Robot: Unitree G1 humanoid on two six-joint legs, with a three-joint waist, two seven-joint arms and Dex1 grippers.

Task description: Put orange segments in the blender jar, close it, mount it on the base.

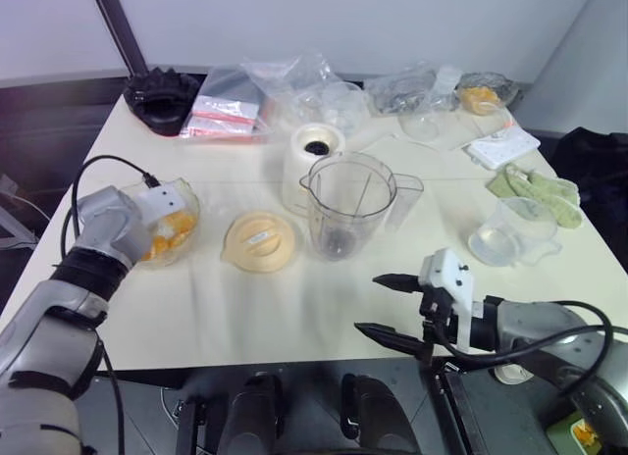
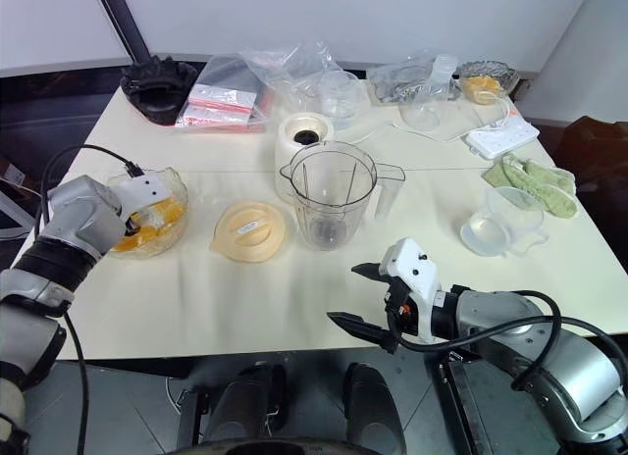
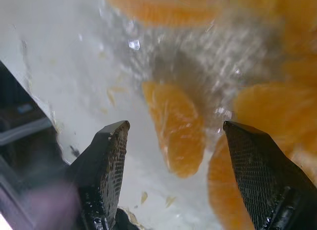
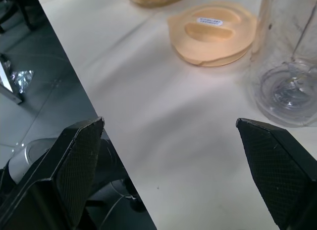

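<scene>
Head stereo overhead; wrist close-ups.

The left gripper hides much of the orange segments in their glass bowl; the blender jar covers part of the base.

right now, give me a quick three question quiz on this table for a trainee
1. True or false: the blender jar already sits on the base.
2. Which gripper is in the bowl with the orange segments? A) left B) right
3. What lies flat between the bowl and the jar?

Key
1. False: the jar stands on the table in front of the base.
2. A: the left gripper is open around a segment; the right gripper hangs open near the table's front edge.
3. The peach lid.
</scene>
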